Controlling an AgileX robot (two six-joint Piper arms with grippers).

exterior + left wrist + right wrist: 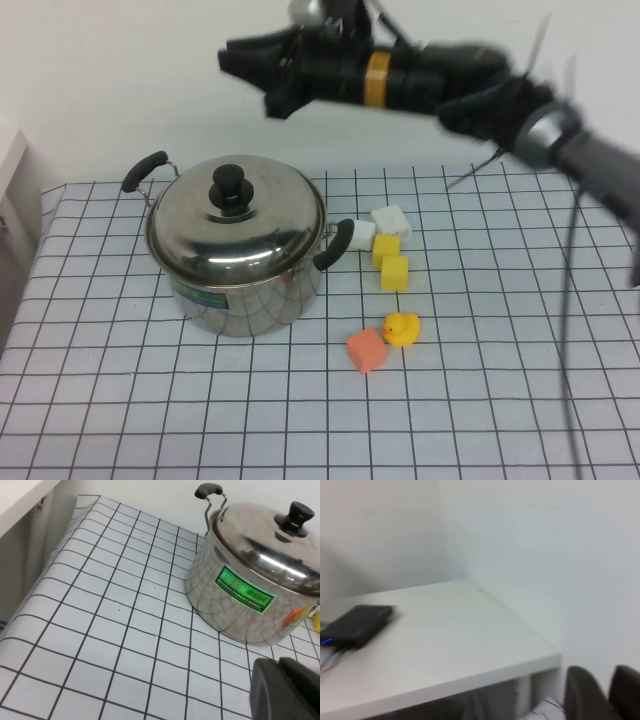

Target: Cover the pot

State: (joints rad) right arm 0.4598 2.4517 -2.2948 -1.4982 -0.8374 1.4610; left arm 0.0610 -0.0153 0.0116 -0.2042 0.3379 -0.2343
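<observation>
Already the main work looks finished, as far as I can judge: the domed lid (238, 218) with its black knob (230, 184) sits on the pot (240, 270) and seems to lie evenly on the rim all around, with no gap that I can see. The pot stands on the left part of the checked worktop (480, 400), one black handle toward the back left and the other toward the right, and its green-blue label (247, 590) shows clearly in the left wrist view.

The right hand (250, 62) hangs high in the air above and behind the pot, well apart from the knob and holding nothing; whether its fingers are parted or closed I cannot tell. The left hand (285, 690) does not appear in the high view; in its own wrist view only a dark part of it shows at the edge, low over the worktop near the pot, and its state I cannot tell either. What remains, I think, is only for the right arm to go away to rest.

Some small things lie to the right of the pot: two white blocks (378, 226), the nearer one close to the right handle, two yellow blocks (390, 260) beside them, then a yellow duck (401, 328) and an orange block (367, 350) nearer to the front. None of them touches the lid or stands in the way.
</observation>
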